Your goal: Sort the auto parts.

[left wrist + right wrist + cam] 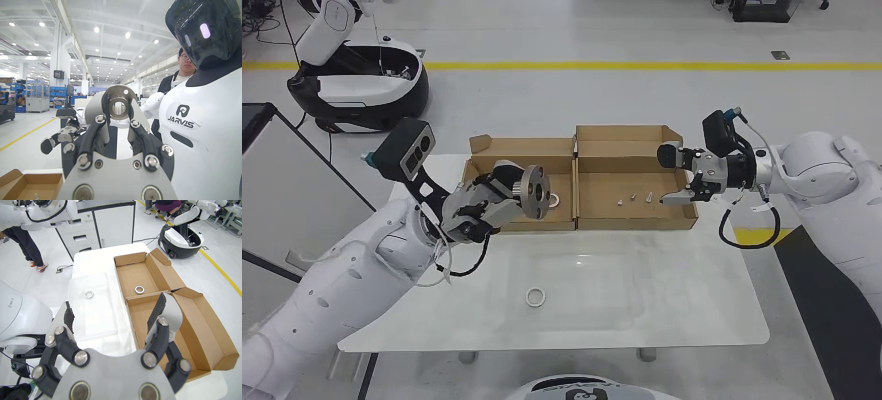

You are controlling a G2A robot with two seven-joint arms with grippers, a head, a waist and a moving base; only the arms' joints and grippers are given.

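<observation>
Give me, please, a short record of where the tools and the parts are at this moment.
left tool: shut on the flange, above the left box
right tool: open, empty, above one end of the right box
left box: one ring inside
right box: a few small bolts inside
tray: clear, holds a second ring
</observation>
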